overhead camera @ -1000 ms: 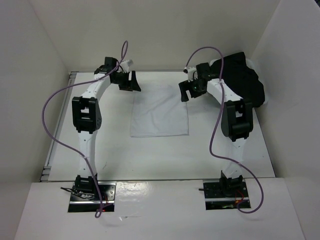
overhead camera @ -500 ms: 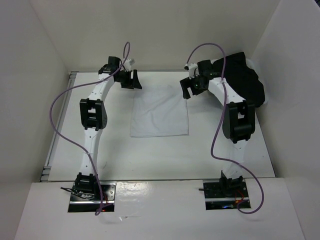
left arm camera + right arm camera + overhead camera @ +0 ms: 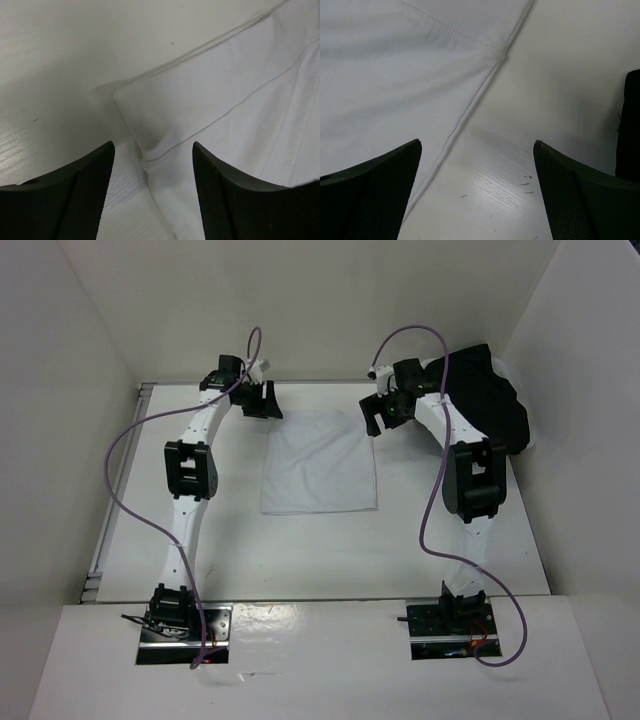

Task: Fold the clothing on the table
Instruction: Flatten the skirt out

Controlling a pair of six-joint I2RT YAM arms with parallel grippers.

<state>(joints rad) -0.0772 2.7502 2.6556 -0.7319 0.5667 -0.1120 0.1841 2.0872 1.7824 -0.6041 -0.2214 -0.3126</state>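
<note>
Lying flat in middle of table point(image 3: 230, 550), top view: white clothing point(image 3: 320, 462), rectangular. Left gripper point(image 3: 262, 400) at its far-left corner, right gripper point(image 3: 385, 413) at far-right corner; black garment point(image 3: 492, 400) beyond right arm.
Left wrist: jaws spread, straddling cloth corner, pinching nothing.
Right wrist: jaws spread wide over hem edge, nothing held.

- The table point(image 3: 320, 550) lay bare from the clothing point(image 3: 320, 465) toward 6 o'clock, leaving open room between the two arm bases.
- At 2 o'clock from the clothing, a black garment point(image 3: 495, 405) was heaped in the far corner, just beside the right arm.
- The left gripper point(image 3: 262, 402) stood at the clothing's 11 o'clock corner and the right gripper point(image 3: 378, 420) at its 1 o'clock corner, both with fingers spread.
- Walls point(image 3: 300, 310) closed off 9, 12 and 3 o'clock.
- A metal rail point(image 3: 97, 565) edged the 9 o'clock side.
</note>
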